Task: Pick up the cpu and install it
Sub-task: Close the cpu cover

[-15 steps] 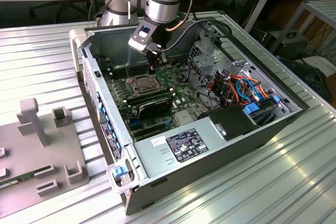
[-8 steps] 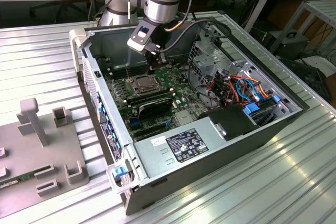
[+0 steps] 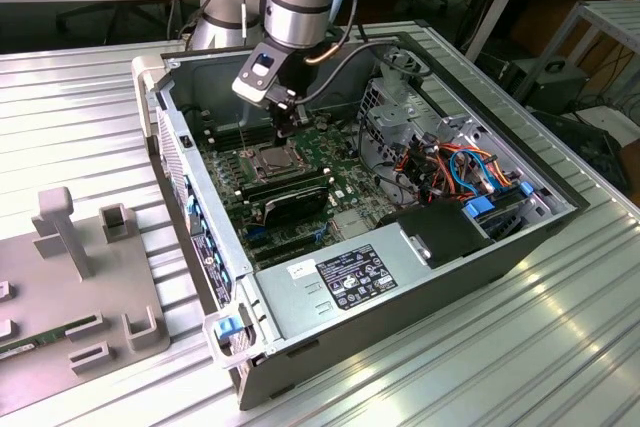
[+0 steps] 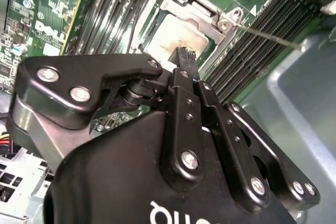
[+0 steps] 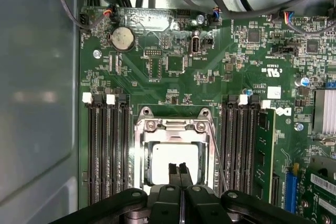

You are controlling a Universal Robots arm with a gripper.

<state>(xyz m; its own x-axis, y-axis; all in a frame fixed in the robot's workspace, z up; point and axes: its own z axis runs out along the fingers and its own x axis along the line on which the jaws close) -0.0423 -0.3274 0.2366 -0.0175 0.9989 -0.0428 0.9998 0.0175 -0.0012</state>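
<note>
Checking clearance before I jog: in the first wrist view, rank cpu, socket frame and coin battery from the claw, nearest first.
1. cpu, in the socket at the claw tips.
2. socket frame, around the cpu.
3. coin battery, far across the board.

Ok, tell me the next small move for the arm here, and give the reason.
Probably lift the gripper straight up a little. Its fingers are shut together with nothing between them, tips over the cpu, which seems to lie flat inside the socket frame. Rising vertically should clear it without nudging the cpu sideways.
</note>
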